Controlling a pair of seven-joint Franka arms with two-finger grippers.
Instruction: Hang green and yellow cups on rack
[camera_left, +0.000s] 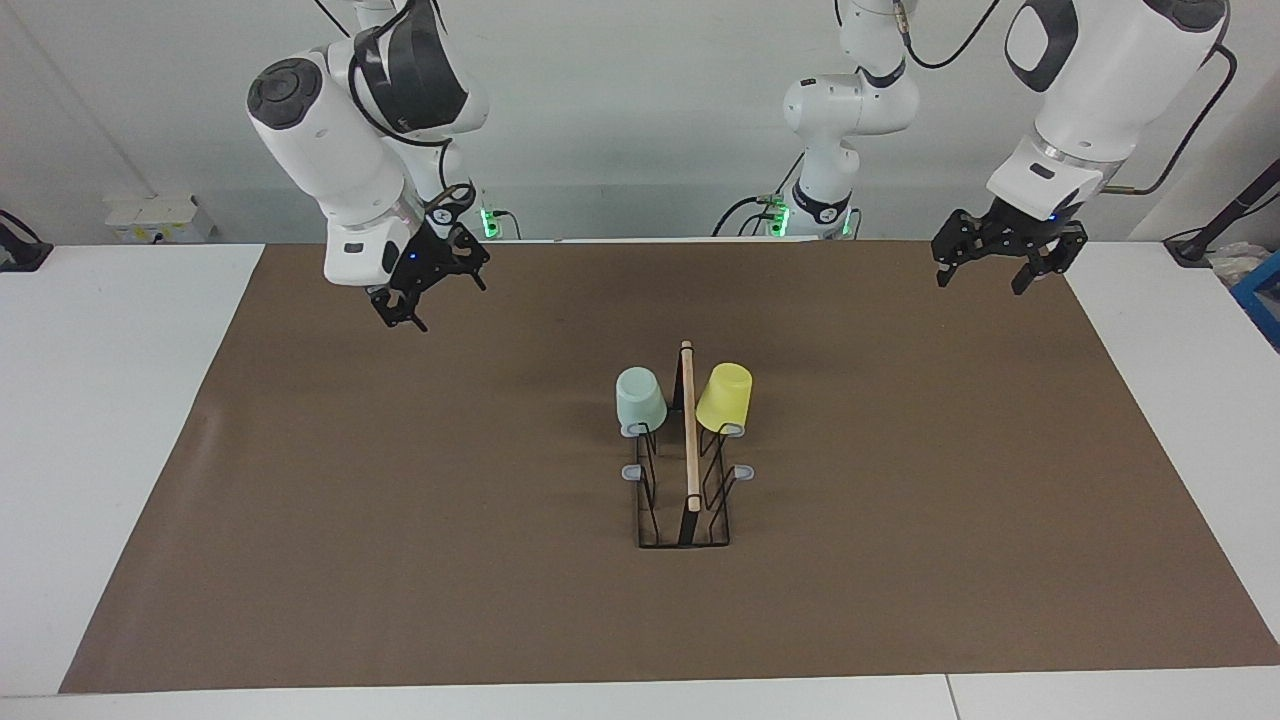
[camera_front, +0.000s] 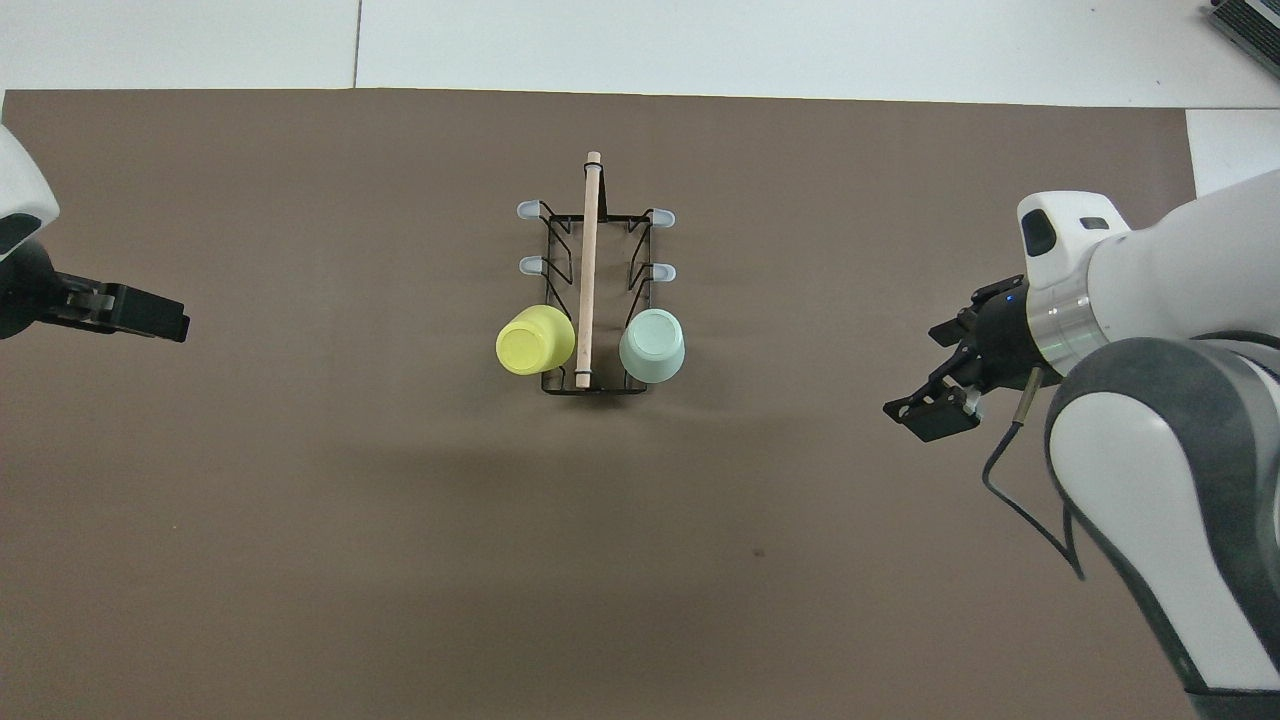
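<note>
My left pincer (camera_front: 150, 315) hangs in the air over the brown mat (camera_front: 300, 500) at my left arm's end of the surface (camera_front: 700, 40), holding nothing; in the facing view its fingers (camera_left: 945, 262) stand spread apart, so it is open. The rack (camera_front: 590, 300) stands on the middle of the mat, well apart from both pincers, its long wooden rod (camera_front: 588, 270) running away from me along its centre line. The yellow cup (camera_front: 533, 341) sits upside down over the prong nearest me on the left arm's side of the rod, and the green cup (camera_front: 653, 345) sits upside down over the prong nearest me on the right arm's side, each just beside the rod. The four prongs farther from me are bare, their grey caps (camera_front: 528, 210) showing. My right pincer (camera_front: 935, 390) hangs over the mat toward my right arm's end, tilted and empty, with its fingers (camera_left: 392, 311) parted, so it too is open.
</note>
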